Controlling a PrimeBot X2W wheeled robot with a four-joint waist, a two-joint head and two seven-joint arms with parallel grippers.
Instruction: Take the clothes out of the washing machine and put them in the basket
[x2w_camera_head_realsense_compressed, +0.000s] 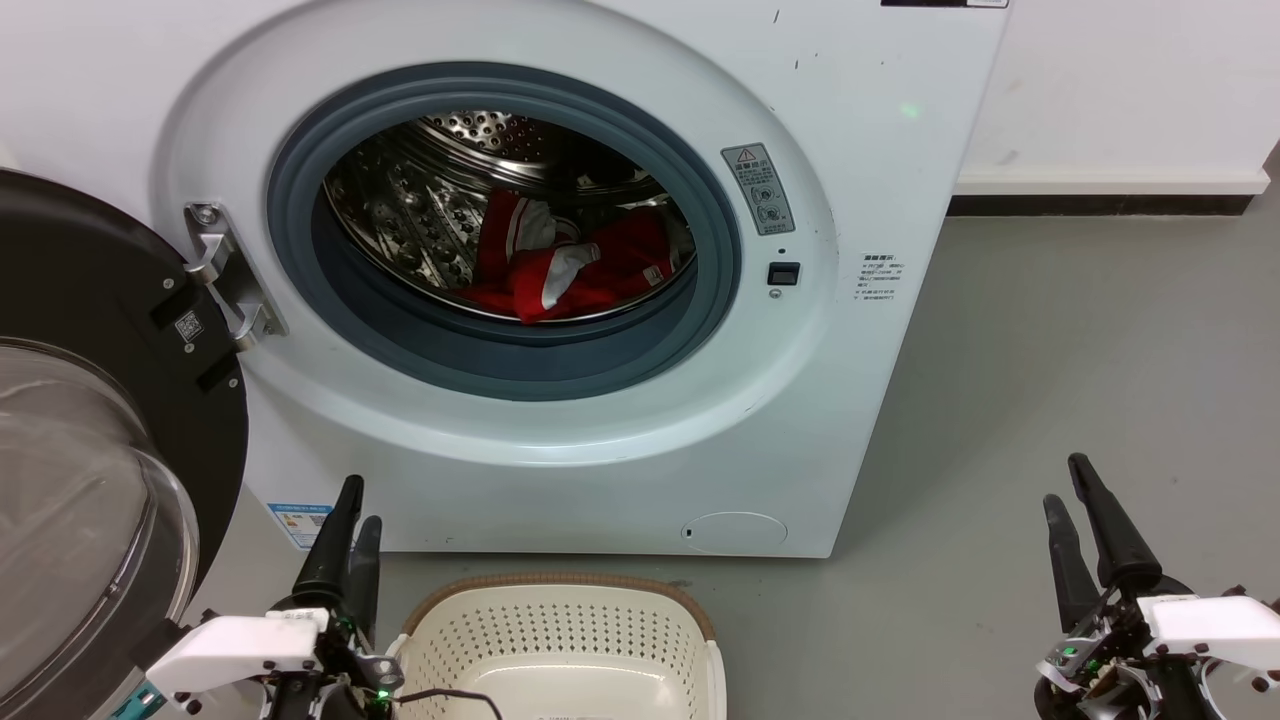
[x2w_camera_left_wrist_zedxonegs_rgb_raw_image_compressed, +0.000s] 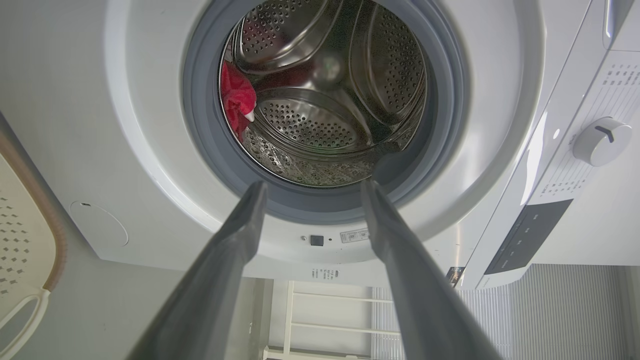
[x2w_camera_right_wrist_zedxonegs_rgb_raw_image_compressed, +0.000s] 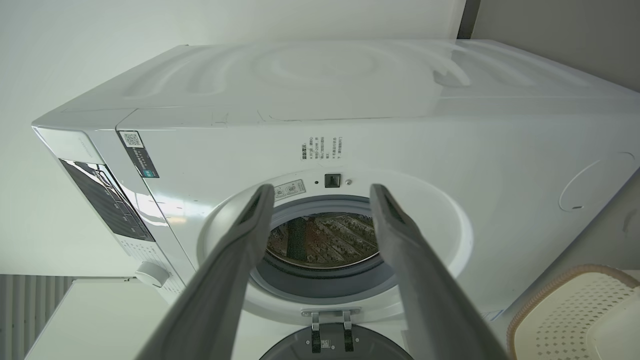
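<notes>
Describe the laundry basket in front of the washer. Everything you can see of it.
The laundry basket is cream-white plastic with rounded corners, walls pierced by rows of small holes, and a brown woven-look rim. A loop handle shows at one end. It stands upright on the grey floor just in front of the washing machine, below the open drum, and its visible inside holds nothing. The left hand stands beside its left corner; whether they touch cannot be told.

Drum mouth seen between the left tool's (x2w_camera_left_wrist_zedxonegs_rgb_raw_image_compressed: 314, 186) two long dark fingers, spread apart.
Soft red fabric clothes (x2w_camera_left_wrist_zedxonegs_rgb_raw_image_compressed: 236, 100) lie at the left side of the large white front-loading washing machine's (x2w_camera_left_wrist_zedxonegs_rgb_raw_image_compressed: 125, 125) perforated steel drum (x2w_camera_left_wrist_zedxonegs_rgb_raw_image_compressed: 320, 125); a cream-white perforated plastic basket (x2w_camera_left_wrist_zedxonegs_rgb_raw_image_compressed: 20, 240) sits at far left.
</notes>
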